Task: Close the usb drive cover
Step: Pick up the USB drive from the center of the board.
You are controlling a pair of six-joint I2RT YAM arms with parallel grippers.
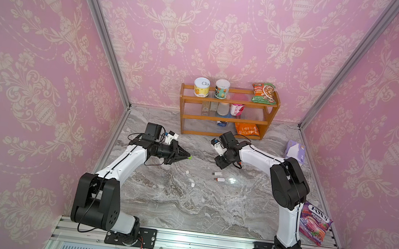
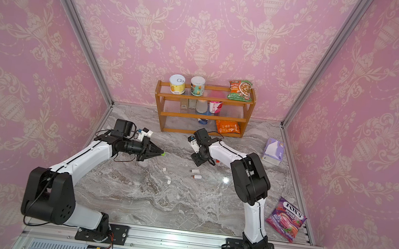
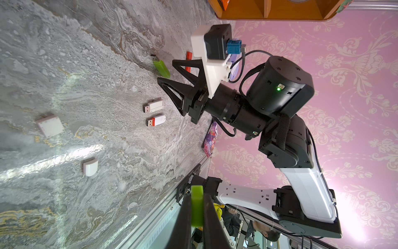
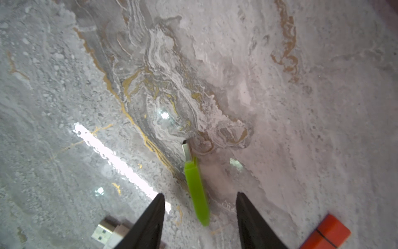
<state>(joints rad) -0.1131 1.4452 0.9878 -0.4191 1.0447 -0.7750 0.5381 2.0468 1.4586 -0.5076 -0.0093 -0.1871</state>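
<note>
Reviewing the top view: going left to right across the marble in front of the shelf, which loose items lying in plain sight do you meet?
Flat white cap → rounded white cap → two uncapped white USB drives → purple tissue pack → Fox's candy bag. Items under the right arm are left out.

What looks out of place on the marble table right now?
Covers are off. A square white plastic cap and a rounded white cap lie loose, apart from two uncapped white USB drives. The lime-green USB drive lies bare by the right gripper's open fingers; the left gripper pinches a green cap.
</note>
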